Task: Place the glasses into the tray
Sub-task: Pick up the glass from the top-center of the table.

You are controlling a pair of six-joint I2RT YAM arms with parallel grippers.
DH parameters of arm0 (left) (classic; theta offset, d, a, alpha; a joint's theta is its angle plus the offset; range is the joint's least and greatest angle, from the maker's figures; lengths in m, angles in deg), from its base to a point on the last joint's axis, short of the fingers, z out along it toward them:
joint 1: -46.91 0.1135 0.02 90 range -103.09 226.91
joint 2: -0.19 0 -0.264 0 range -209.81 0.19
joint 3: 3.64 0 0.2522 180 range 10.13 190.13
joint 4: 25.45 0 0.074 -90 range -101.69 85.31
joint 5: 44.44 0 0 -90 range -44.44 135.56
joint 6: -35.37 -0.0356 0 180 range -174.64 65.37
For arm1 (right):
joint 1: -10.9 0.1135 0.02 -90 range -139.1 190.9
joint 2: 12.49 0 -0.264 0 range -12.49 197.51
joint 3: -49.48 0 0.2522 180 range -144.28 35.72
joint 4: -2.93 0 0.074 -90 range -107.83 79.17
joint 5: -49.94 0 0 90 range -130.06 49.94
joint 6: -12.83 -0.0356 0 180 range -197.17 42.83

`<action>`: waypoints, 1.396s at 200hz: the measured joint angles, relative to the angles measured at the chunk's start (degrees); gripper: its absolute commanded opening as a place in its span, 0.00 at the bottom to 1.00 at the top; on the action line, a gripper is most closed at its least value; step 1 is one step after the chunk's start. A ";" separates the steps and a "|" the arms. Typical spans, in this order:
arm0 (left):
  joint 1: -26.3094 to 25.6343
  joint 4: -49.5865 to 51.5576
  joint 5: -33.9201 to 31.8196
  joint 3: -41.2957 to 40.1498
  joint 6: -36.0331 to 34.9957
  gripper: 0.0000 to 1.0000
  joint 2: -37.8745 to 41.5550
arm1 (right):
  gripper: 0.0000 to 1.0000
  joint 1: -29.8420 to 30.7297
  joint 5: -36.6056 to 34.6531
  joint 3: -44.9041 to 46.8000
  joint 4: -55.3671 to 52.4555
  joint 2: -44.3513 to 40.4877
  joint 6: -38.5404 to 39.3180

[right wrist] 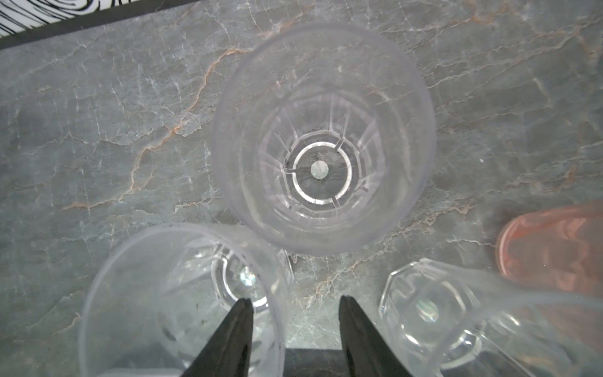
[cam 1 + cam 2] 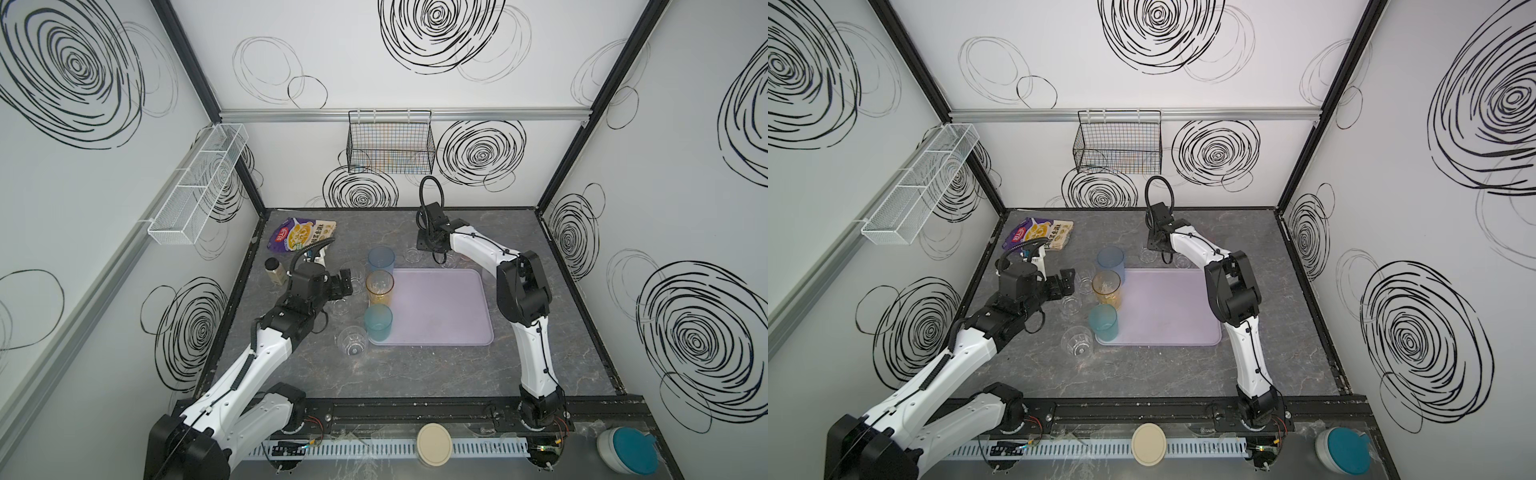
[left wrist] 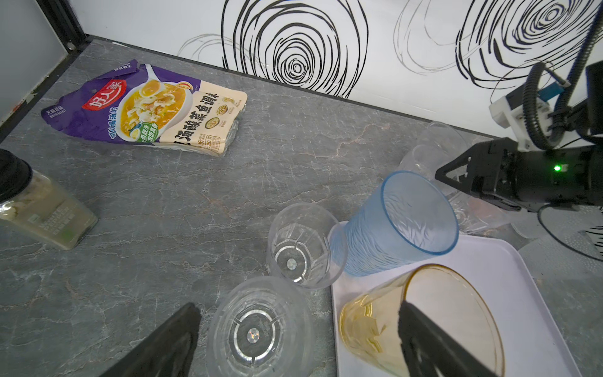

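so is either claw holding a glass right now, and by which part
Nothing is gripped yet. The right claw straddles the rim wall of a clear glass, one finger inside, one outside, gaps showing. The left claw stands open, gripping nothing.

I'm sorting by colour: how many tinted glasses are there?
4: blue, amber and teal along the tray's left edge; pink beyond it, near the right gripper. The right arm may hide others.

Lavender tray [image 2: 449,316], blue glass [image 2: 380,259], amber glass [image 2: 379,287], grey marbled table [image 2: 374,374].
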 measured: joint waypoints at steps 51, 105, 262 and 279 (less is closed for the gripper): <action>0.35 -0.04 0.00 0.00 -0.04 0.97 -0.09 | 0.23 0.46 -1.29 -0.61 0.55 1.09 1.73; 0.87 -0.11 0.02 -0.02 -0.02 0.97 -1.09 | 0.11 2.32 -5.68 -0.61 -0.17 0.37 4.57; -0.66 -0.17 0.00 -0.22 -0.02 0.98 -3.13 | 0.05 6.36 -5.49 18.95 -3.06 -22.38 7.19; -2.25 -0.09 -0.94 -0.22 -0.02 0.99 -3.54 | 0.05 7.98 -4.79 21.68 -3.15 -22.23 7.06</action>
